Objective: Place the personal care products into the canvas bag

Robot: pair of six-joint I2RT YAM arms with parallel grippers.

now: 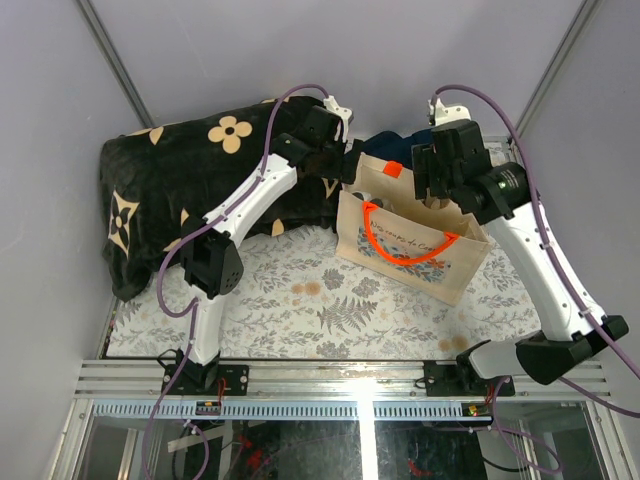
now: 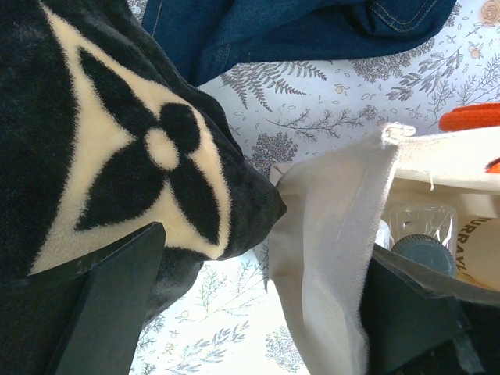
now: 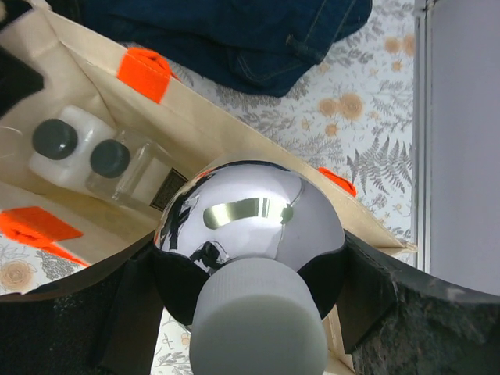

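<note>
The right arm reaches out and bends down over the canvas bag (image 1: 400, 255), its end effector (image 1: 437, 188) clamped on a mirror-shiny round bottle (image 3: 250, 226) above the opening. The left end effector (image 2: 258, 312) has its fingers apart, straddling the bag's side wall beside the black blanket (image 2: 94, 148). A white bottle (image 3: 61, 156) and a clear bottle (image 3: 137, 170) lie inside.

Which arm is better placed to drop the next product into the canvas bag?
Right. The right gripper is shut on the shiny round bottle, over the open mouth of the canvas bag. The left gripper holds no product; its open jaws straddle the bag's wall.
</note>
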